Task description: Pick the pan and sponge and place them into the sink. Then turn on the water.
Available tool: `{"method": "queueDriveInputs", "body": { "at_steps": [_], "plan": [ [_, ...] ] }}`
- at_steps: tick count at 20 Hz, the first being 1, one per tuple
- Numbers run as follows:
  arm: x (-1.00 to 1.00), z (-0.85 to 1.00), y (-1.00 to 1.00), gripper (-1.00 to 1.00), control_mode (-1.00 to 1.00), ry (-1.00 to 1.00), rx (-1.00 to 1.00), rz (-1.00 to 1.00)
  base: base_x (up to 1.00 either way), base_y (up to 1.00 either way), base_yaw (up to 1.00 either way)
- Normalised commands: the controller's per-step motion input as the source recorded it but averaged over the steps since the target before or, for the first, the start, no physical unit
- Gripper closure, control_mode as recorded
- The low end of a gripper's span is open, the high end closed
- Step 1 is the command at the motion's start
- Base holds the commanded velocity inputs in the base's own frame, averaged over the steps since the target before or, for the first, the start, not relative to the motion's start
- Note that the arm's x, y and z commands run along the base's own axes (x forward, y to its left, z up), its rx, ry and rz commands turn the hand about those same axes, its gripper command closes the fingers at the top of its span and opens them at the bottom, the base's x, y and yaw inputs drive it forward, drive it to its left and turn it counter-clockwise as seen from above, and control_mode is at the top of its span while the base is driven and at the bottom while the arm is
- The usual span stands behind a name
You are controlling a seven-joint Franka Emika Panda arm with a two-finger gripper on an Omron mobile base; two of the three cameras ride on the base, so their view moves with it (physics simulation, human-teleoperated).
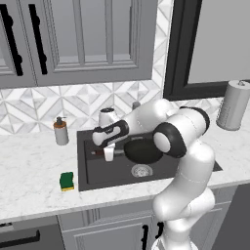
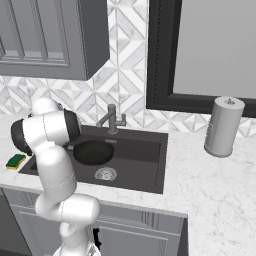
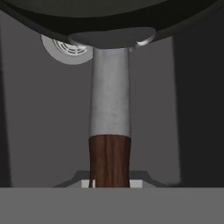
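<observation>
1. Pan (image 1: 142, 151) hangs over the dark sink (image 1: 88, 177), bowl just behind the drain (image 1: 141, 170), and the gripper (image 1: 108, 155) is clamped on its brown handle (image 3: 109, 162); from the hand view the handle runs straight out from between the fingers to the pan's underside
2. Judged from this, the pan is inside the sink's outline but not let go, so the first placing is nearly done
3. Sponge (image 1: 67, 181) lies on the marble counter (image 1: 29, 176) just beside the sink's left front corner, untouched; it is left to fetch
4. Faucet (image 2: 111, 119) stands behind the sink with no stream falling, so the water is left to turn on
5. Room: the sink walls sit close around the pan, and the faucet rises just behind it; lifting straight up looks the safest way out
6. Soap bottle (image 1: 60, 131) stands by the wall, well apart from the sponge, so the reach there looks open
</observation>
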Motion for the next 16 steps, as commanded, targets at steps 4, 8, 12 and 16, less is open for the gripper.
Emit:
{"method": "queueDriveInputs", "body": {
  "at_steps": [4, 8, 12, 16],
  "plan": [
    [0.2, -0.51, -0.26, 1.0, -1.0, 0.03, 0.0, -0.04, 0.0, 0.0, 0.0],
    [0.23, -0.46, -0.27, 1.0, -1.0, 0.05, 0.0, -0.03, 0.0, 0.0, 0.0],
    [0.22, -0.49, -0.27, 1.0, -1.0, 0.04, 0.0, -0.03, 0.0, 0.0, 0.0],
    [0.14, -0.51, -0.14, 1.0, -1.0, 0.01, 0.0, -0.03, 0.0, 0.0, 0.0]
  ]
}}
